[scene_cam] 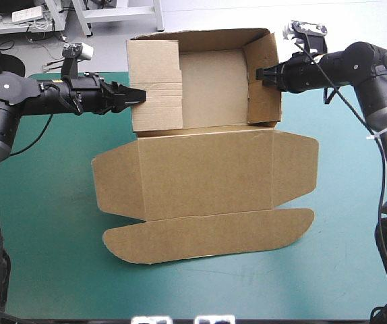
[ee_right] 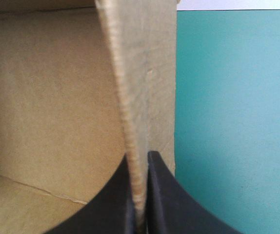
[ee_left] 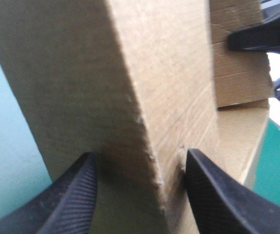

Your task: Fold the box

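The brown box [scene_cam: 207,175] is held up above the middle of the table. Its tray [scene_cam: 210,88] has raised walls at the far side, and the lid slopes down toward the near edge. My left gripper [scene_cam: 138,95] is at the tray's left wall. In the left wrist view its fingers [ee_left: 140,155] stand apart, open, astride the thick folded wall [ee_left: 130,97]. My right gripper [scene_cam: 261,73] is at the tray's right wall. Its fingers [ee_right: 140,157] are pinched on the edge of that wall [ee_right: 140,73]. The right gripper [ee_left: 235,41] also shows beyond the tray in the left wrist view.
The lid's long rounded flap [scene_cam: 207,236] reaches toward the near edge, with side flaps [scene_cam: 112,182] spread left and right. Bare teal-green cover [scene_cam: 45,223] surrounds the board on the left, the right and at the front.
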Motion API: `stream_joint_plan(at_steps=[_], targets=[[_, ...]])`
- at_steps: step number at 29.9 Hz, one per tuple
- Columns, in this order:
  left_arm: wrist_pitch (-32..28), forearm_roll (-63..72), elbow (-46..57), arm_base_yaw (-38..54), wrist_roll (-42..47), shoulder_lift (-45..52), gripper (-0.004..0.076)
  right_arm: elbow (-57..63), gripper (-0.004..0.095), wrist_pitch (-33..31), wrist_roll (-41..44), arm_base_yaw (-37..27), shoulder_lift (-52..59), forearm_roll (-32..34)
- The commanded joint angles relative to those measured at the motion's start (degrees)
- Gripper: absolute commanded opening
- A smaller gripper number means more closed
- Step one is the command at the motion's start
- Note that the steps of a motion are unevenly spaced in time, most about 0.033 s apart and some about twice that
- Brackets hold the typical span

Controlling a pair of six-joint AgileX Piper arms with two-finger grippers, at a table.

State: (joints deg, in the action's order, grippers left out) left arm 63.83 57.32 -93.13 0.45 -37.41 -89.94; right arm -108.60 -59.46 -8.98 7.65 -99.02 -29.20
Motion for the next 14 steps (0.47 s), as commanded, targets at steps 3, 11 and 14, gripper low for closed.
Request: stream_joint_plan(at_steps=[3,11,14], targets=[[-4.17,-5.90,-1.71,-0.51,5.01,1.91,0.0395,-2.05,-0.0016,2.26,0.04,3.12,2.92,-4.42],[-4.52,-5.47,-1.71,-1.87,7.33,0.74,0.0180,-2.05,-0.0014,0.26,2.89,7.32,2.92,0.45],[-4.52,-5.48,-1.71,-3.25,7.44,0.74,-0.0008,-1.92,-0.0014,-1.36,6.29,9.55,2.92,7.14]])
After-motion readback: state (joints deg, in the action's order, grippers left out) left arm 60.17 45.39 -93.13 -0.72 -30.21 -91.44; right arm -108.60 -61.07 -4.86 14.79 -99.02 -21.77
